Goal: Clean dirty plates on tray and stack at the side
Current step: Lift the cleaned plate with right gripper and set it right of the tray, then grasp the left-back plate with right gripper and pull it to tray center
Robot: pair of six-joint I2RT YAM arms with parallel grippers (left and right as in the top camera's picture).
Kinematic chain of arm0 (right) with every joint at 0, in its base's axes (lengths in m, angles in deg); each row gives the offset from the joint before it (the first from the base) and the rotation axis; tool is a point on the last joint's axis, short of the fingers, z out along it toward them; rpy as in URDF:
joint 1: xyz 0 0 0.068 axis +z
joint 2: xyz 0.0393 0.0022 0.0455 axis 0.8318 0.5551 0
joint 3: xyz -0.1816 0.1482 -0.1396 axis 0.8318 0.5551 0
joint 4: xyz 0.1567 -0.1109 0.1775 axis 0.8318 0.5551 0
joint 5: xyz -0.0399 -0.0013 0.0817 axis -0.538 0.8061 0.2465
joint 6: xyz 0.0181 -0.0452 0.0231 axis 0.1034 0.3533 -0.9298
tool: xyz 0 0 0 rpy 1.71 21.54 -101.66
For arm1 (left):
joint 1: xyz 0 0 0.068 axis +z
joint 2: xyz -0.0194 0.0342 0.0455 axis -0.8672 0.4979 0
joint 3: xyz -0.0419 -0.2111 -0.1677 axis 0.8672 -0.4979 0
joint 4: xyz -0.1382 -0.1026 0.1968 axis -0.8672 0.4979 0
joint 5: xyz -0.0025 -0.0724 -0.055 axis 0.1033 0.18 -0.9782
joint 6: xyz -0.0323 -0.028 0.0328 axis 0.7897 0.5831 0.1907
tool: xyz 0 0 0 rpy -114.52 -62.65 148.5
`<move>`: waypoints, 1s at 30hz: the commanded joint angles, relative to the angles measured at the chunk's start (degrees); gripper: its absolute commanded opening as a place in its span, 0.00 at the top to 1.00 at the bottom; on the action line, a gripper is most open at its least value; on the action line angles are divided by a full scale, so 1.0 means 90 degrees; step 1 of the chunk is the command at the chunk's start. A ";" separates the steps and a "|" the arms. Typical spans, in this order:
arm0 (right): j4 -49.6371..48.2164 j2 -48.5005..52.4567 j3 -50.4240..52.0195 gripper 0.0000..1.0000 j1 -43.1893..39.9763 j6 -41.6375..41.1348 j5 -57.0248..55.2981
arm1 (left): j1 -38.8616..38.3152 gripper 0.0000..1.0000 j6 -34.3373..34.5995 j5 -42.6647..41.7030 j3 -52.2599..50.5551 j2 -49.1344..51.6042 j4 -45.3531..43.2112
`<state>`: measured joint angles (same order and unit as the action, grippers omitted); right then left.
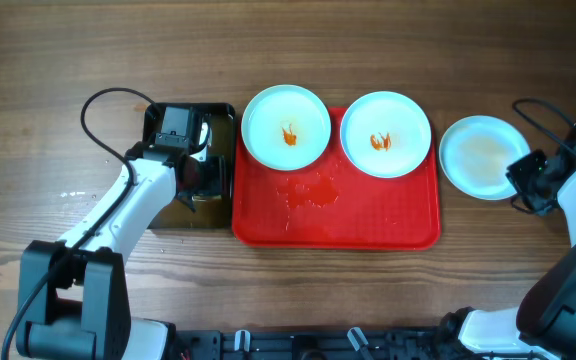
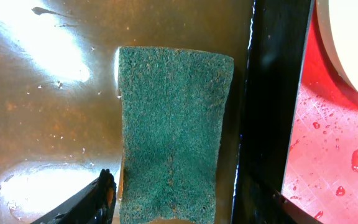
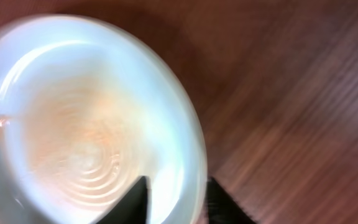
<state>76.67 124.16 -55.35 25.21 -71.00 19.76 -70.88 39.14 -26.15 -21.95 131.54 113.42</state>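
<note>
The red tray (image 1: 336,215) holds two plates at its back, a left plate (image 1: 286,125) and a right plate (image 1: 385,133), each with an orange smear at the centre. A third plate (image 1: 478,157) lies on the table right of the tray, with only a faint orange film (image 3: 86,137). My right gripper (image 3: 178,202) straddles this plate's rim, one finger inside and one outside, partly open. My left gripper (image 2: 185,205) is open in the black basin (image 1: 218,115), its fingers on either side of a green sponge (image 2: 173,130).
The basin stands against the tray's left edge and holds shallow brownish water (image 2: 48,112). A puddle and water drops lie on the tray floor (image 1: 308,190). The arms' cables loop over the table at the far left and far right.
</note>
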 commanded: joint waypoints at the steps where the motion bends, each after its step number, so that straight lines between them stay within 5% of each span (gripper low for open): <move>1: -0.0131 -0.0066 -0.0083 0.58 0.0034 0.0714 0.1537 | 0.0029 0.37 0.0061 -0.0032 0.0083 -0.0056 -0.0022; 5: -0.0126 -0.0437 -0.0095 0.56 0.0714 0.1445 0.2761 | 0.0029 0.36 0.0058 -0.0032 0.0083 -0.0053 -0.0022; 11: -0.0624 -0.0704 -0.0092 0.52 0.3514 0.1797 0.2312 | 0.0029 0.36 0.0058 -0.0032 0.0083 -0.0056 -0.0022; 16: -0.1382 -0.0369 -0.0073 0.47 0.5306 0.0809 0.1268 | 0.0029 0.33 0.0058 -0.0032 0.0083 -0.0056 -0.0022; 24: -0.2453 0.1248 -0.0073 0.50 0.6054 -0.0517 0.1248 | 0.0029 0.32 0.0058 -0.0032 0.0083 -0.0056 -0.0022; 30: -0.2803 0.1729 -0.0073 0.78 0.6054 -0.1149 0.1248 | 0.0029 0.33 0.0058 -0.0032 0.0083 -0.0056 -0.0022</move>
<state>51.53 137.89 -55.50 79.50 -78.91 31.55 -70.88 39.16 -26.15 -21.95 131.54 113.27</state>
